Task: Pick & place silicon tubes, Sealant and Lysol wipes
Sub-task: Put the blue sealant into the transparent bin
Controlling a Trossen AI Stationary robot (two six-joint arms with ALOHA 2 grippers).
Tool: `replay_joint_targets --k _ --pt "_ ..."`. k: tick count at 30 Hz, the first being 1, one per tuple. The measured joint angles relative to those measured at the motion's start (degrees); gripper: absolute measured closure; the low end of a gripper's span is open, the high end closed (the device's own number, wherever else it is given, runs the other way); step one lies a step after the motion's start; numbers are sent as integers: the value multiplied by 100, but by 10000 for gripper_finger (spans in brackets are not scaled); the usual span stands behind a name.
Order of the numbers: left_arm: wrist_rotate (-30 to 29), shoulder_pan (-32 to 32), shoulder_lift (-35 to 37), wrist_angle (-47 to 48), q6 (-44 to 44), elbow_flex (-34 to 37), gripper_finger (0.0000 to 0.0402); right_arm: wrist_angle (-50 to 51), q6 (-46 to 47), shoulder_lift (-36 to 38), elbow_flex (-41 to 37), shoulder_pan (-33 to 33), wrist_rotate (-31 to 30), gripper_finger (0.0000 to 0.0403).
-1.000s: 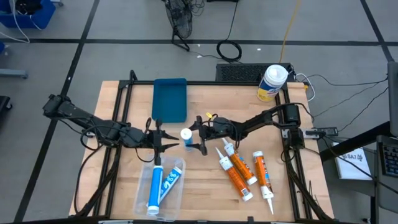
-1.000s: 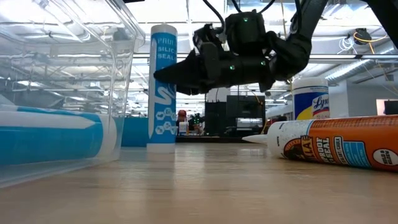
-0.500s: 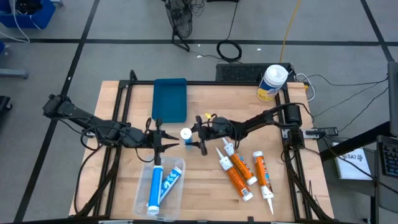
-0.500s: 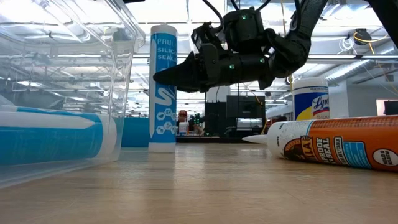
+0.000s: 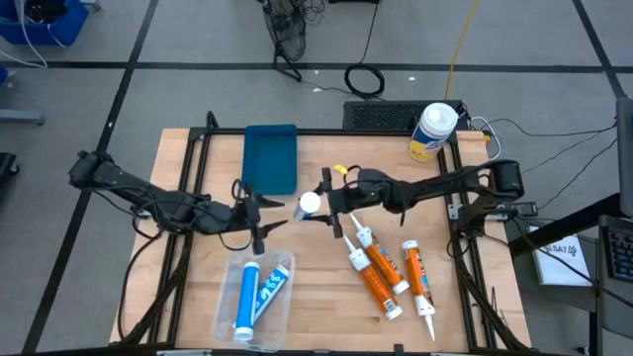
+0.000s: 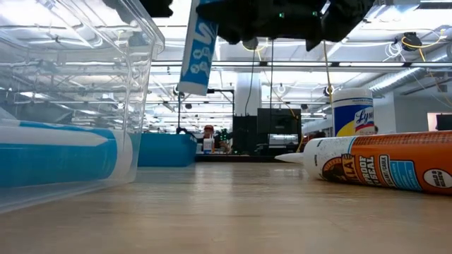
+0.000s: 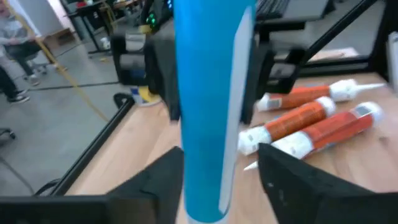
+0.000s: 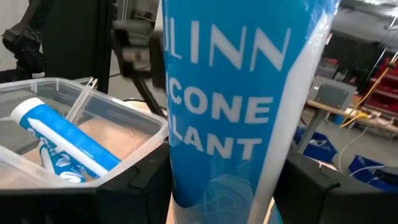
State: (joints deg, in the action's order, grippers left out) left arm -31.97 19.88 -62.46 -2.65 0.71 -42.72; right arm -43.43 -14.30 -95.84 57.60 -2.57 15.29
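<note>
Part of the job looks done — two blue silicone tubes [image 5: 253, 297] already lie in the clear bin [image 5: 281, 314] at the front left of the table, while the rest waits. A third blue tube [image 5: 310, 204] is off the table: the right gripper [image 5: 334, 210] is clamped on it near the table's middle, and in the low view the tube [image 6: 198, 49] hangs tilted, well clear of the wood, with the right wrist view filled by its label [image 8: 242, 118] between the dark fingers. The left gripper [image 5: 259, 222] sits just beside it on the bin's side, fingers parted and holding nothing; in its own wrist view the tube [image 7: 211, 106] stands between its spread fingers without either visibly touching it. Three orange sealant tubes [image 5: 378, 272] lie untouched on the wood to the right. The Lysol wipes [image 5: 434, 130] stand upright at the far right corner, well apart from both grippers — I judge the lifted tube goes into the bin, then the orange tubes and the canister
</note>
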Motion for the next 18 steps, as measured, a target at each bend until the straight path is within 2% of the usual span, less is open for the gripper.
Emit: replay_joint_targets --k 4,8,13,18 --pt "234 -172 -378 -270 134 0 137 53 -15 -34 -4 2 0 196" --pt "242 -356 -891 -740 415 3 103 -59 -40 -12 -2 2 0 196" --pt "258 -518 -1351 -1483 555 2 79 -152 -49 -22 -2 2 1 196" --pt "254 -713 -1527 -1720 555 2 69 -351 -31 -17 -2 4 84 196"
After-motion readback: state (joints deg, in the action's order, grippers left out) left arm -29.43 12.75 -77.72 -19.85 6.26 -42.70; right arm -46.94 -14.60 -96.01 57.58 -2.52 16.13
